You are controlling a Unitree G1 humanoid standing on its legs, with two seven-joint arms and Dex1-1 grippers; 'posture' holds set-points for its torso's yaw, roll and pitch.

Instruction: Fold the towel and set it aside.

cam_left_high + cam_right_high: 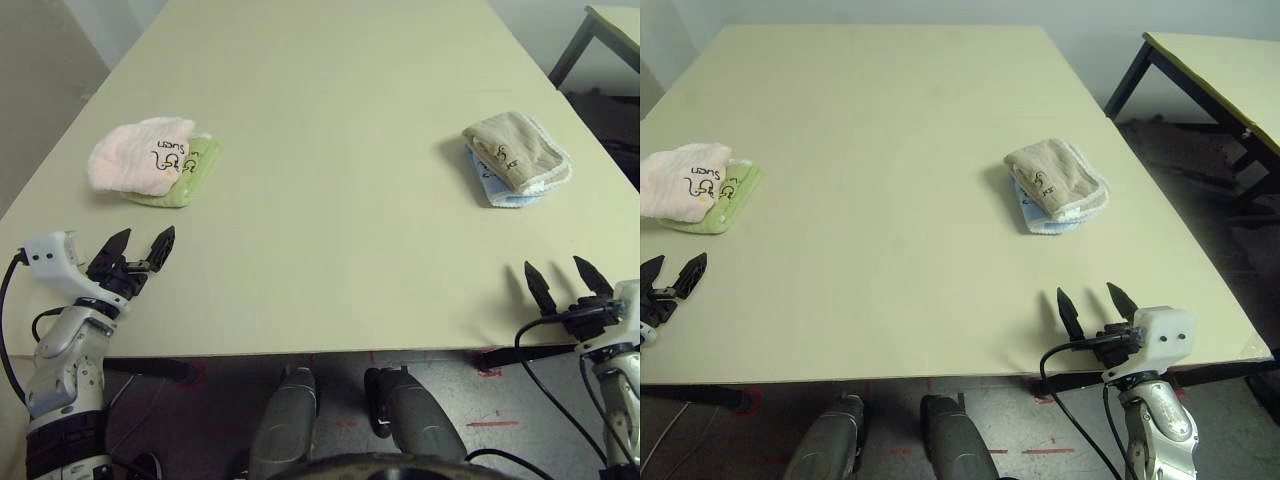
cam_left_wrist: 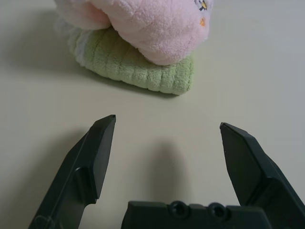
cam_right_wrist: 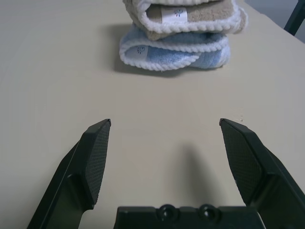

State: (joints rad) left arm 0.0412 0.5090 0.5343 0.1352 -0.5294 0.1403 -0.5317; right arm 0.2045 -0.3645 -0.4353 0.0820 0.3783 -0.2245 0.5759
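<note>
2 open pincers (image 1: 142,246) (image 1: 560,276), 4 folded towels (image 1: 140,155)

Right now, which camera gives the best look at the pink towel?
The left eye view: the whole pink towel shows, folded, atop the green towel, dark lettering up. The right eye view cuts it at the picture edge; the left wrist view shows its near side beyond the open left claw.

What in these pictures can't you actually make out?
- Green towel: mostly hidden under the pink towel in both eye views.
- Blue towel: covered by the beige towel.
- Pink towel's top: cut off by the left wrist view's edge.
- Lettering on the towels: too small to read fully.
</note>
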